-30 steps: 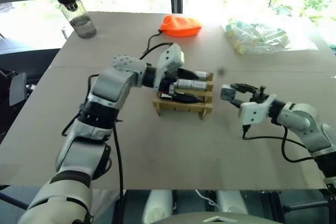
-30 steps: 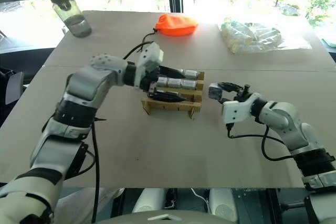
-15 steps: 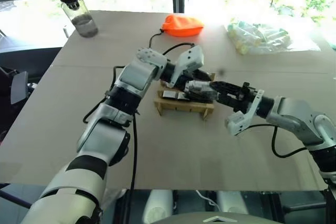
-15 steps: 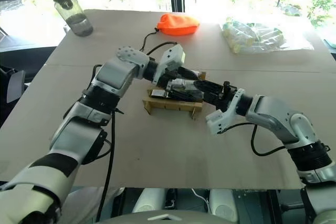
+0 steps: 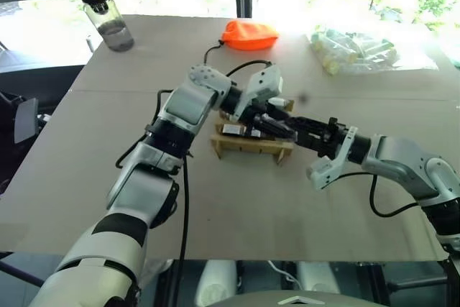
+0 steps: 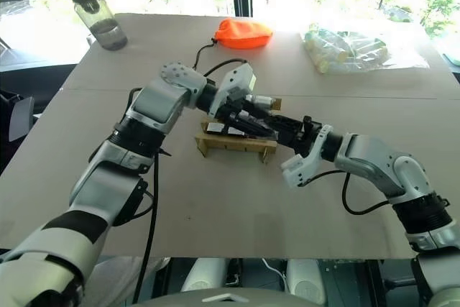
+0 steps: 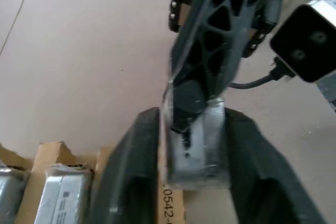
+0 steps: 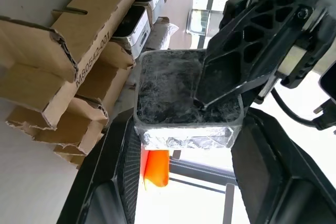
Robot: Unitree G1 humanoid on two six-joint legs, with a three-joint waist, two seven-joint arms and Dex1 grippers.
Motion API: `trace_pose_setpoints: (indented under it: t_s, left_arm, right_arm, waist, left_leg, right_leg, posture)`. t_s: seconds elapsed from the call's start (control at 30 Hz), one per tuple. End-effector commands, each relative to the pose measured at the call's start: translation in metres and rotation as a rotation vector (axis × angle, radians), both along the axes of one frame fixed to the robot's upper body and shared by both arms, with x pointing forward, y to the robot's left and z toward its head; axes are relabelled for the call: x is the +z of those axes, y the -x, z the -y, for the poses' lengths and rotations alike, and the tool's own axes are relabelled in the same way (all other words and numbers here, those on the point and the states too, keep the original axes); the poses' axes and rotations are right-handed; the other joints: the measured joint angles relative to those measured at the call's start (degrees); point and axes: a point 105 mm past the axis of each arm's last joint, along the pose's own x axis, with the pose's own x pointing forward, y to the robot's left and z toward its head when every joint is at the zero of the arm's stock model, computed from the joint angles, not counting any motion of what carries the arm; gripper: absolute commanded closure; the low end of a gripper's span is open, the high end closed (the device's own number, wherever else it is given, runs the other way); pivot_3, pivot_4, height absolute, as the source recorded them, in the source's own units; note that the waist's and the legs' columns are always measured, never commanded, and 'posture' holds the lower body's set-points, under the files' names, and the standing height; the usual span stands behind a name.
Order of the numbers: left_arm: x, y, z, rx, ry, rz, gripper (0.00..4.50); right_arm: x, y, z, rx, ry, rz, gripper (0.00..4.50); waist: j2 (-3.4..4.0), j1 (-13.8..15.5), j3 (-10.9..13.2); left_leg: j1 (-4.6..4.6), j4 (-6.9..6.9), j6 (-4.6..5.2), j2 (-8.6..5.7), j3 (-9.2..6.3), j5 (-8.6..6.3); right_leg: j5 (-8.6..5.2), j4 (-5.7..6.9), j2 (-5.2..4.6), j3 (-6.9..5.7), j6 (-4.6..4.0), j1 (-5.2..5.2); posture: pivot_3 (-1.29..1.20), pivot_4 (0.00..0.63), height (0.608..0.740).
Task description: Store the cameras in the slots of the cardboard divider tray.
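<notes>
Left pincer (image 7: 189,145) has clamped the camera (image 7: 198,145) right pincer (image 8: 184,124) holds, over tray (image 5: 248,145).

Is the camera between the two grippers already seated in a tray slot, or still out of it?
Out. The camera is clamped by both the right gripper and left gripper, beside the cardboard divider tray.

Tan cardboard tray (image 5: 248,145), silver-grey camera (image 8: 188,99), orange pouch (image 5: 248,34), black hands.
</notes>
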Motion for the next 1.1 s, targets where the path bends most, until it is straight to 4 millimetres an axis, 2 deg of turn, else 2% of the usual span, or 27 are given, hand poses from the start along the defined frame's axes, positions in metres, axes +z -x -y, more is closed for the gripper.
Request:
trace_pose_setpoints:
  t_s: [0.03,0.07,0.1,0.17,0.23,0.33,0.37,0.47,0.57,0.67,0.73,0.77,0.97,1.1]
  left_arm:
    - [0.007,0.007,0.001,-0.043,0.005,0.013,3.73]
    - [0.006,0.008,0.000,-0.044,0.002,0.012,3.73]
    - [0.006,0.008,0.000,-0.044,0.001,0.013,3.73]
    - [0.006,0.007,0.000,-0.039,0.002,0.014,3.73]
    - [0.007,0.005,0.000,-0.031,0.000,0.021,3.73]
    - [0.012,-0.005,-0.004,0.006,0.003,0.047,3.73]
    - [0.015,-0.009,-0.006,0.024,0.005,0.066,3.73]
    - [0.022,-0.017,-0.006,0.052,0.024,0.096,3.73]
    - [0.021,-0.020,-0.005,0.061,0.029,0.100,3.73]
    - [0.017,-0.022,-0.005,0.065,0.023,0.107,3.73]
    - [0.016,-0.022,-0.004,0.061,0.022,0.106,3.73]
    - [0.016,-0.022,-0.004,0.057,0.021,0.106,3.73]
    - [0.009,-0.022,-0.004,0.035,-0.021,0.140,3.73]
    - [0.006,-0.022,-0.010,0.027,-0.044,0.145,3.73]
  right_arm:
    - [0.013,0.001,0.000,0.003,-0.033,0.044,1.55]
    - [0.014,0.001,0.000,0.001,-0.041,0.041,1.30]
    - [0.014,0.002,0.000,-0.001,-0.059,0.033,0.66]
    - [0.017,0.001,0.002,-0.017,-0.124,0.005,0.00]
    - [0.018,0.000,0.005,-0.039,-0.171,-0.021,0.00]
    - [0.018,0.002,0.017,-0.110,-0.347,-0.153,0.00]
    - [0.012,0.006,0.024,-0.140,-0.459,-0.273,0.00]
    - [-0.025,0.026,0.042,-0.233,-0.742,-0.756,0.00]
    - [-0.041,0.040,0.052,-0.304,-0.930,-0.985,0.00]
    - [-0.054,0.065,0.051,-0.289,-1.060,-1.221,0.00]
    - [-0.055,0.078,0.049,-0.260,-1.086,-1.294,0.00]
    - [-0.050,0.081,0.050,-0.227,-1.116,-1.277,0.00]
    - [-0.042,0.089,0.055,-0.138,-1.207,-1.339,0.00]
    - [-0.048,0.093,0.059,-0.127,-1.204,-1.362,0.00]
  waist:
    - [0.00,0.01,0.00]
    - [0.00,0.00,0.00]
    - [0.00,0.00,0.00]
    - [0.00,0.05,0.00]
    - [0.00,0.11,0.00]
    - [0.00,0.27,0.00]
    - [0.00,0.45,0.00]
    - [-0.02,1.38,0.00]
    - [-0.01,1.11,0.00]
    - [-0.02,0.96,0.00]
    - [-0.02,0.92,0.00]
    - [-0.02,0.93,0.00]
    - [-0.03,0.98,-0.01]
    - [-0.03,1.06,0.00]
  left_leg:
    - [0.01,0.00,0.00,0.00,-0.01,0.00]
    - [0.01,0.00,0.00,0.00,-0.01,0.00]
    - [0.02,0.00,0.00,0.00,0.00,0.00]
    - [0.00,0.00,0.00,0.00,-0.01,0.00]
    - [0.00,0.00,0.00,0.00,-0.03,0.00]
    - [-0.02,0.00,0.00,0.00,-0.04,0.00]
    - [-0.02,0.00,0.00,-0.01,-0.03,0.00]
    - [-0.04,0.00,0.00,0.00,-0.14,0.00]
    - [-0.14,0.01,0.01,-0.02,-0.24,0.00]
    - [-0.06,0.07,0.04,-0.05,-0.46,-0.01]
    - [0.02,0.05,0.04,-0.02,-0.52,-0.02]
    - [0.04,0.04,0.04,-0.02,-0.52,-0.02]
    - [0.06,0.05,0.06,-0.02,-0.50,-0.03]
    - [-0.02,0.05,0.07,-0.04,-0.58,-0.04]
  right_leg:
    - [0.00,0.01,0.00,0.01,0.00,0.00]
    - [0.00,0.00,0.00,0.01,0.00,0.00]
    - [0.00,0.01,0.00,0.02,0.00,0.00]
    - [0.00,0.01,0.00,0.00,0.00,0.00]
    - [0.00,0.00,0.00,-0.01,0.00,0.00]
    - [0.00,-0.01,-0.01,-0.03,0.00,0.01]
    - [0.00,-0.02,-0.01,-0.03,0.00,0.01]
    - [0.01,-0.07,0.01,-0.18,-0.01,0.07]
    - [0.02,-0.19,-0.02,-0.28,-0.02,0.13]
    - [0.02,-0.12,-0.05,-0.16,0.01,0.14]
    - [0.02,-0.06,0.01,-0.17,0.00,0.19]
    - [0.01,-0.02,0.02,-0.16,0.00,0.19]
    - [0.01,0.00,0.06,-0.10,0.00,0.18]
    - [0.02,-0.06,0.06,-0.18,0.00,0.16]
  posture:
    - [0.00,0.150,0.726]
    - [0.00,0.150,0.726]
    - [0.00,0.150,0.726]
    - [0.00,0.150,0.726]
    - [0.00,0.150,0.726]
    - [0.00,0.150,0.726]
    - [0.00,0.150,0.726]
    - [0.00,0.150,0.726]
    - [0.00,0.150,0.726]
    - [0.00,0.150,0.726]
    - [0.00,0.150,0.726]
    - [0.00,0.150,0.726]
    - [0.00,0.150,0.726]
    - [0.00,0.150,0.726]
